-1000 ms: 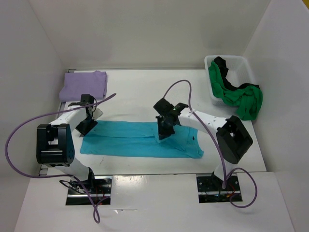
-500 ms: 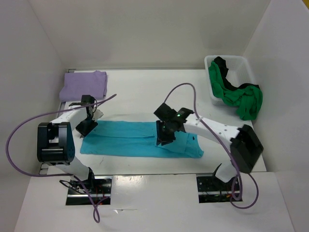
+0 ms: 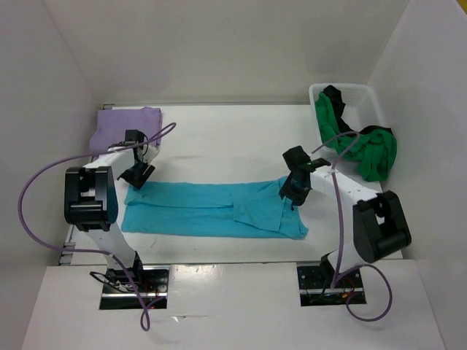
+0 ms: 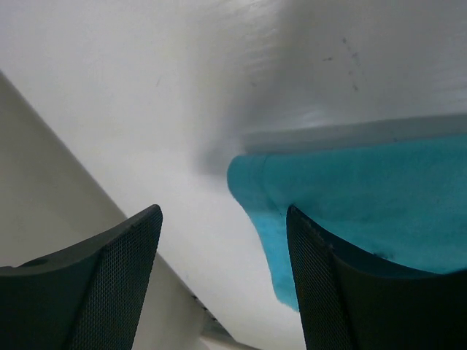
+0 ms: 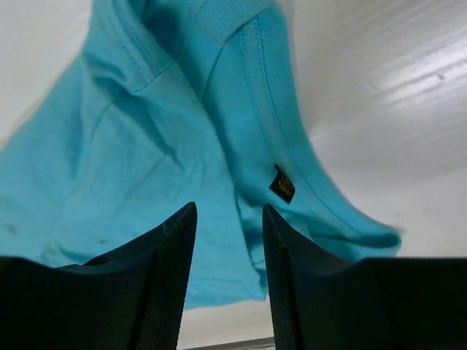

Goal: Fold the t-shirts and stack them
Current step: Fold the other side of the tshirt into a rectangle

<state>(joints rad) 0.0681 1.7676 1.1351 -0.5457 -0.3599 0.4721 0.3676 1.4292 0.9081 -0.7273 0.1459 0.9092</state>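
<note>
Turquoise t-shirt (image 3: 211, 210) lies as a long folded band across your table (image 3: 219, 138), bare tabletop beyond its far edge. Both claws hang released, left gripper (image 3: 136, 175) at its far-left corner, right gripper (image 3: 290, 191) over its right end. Only your right wrist view shows the small dark label (image 5: 284, 184).

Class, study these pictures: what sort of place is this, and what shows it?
Most likely a robotics lab test cell, not a home. White walls box in a white table, a left arm and right arm are bolted at its near edge, and a turquoise shirt lies between them.
</note>
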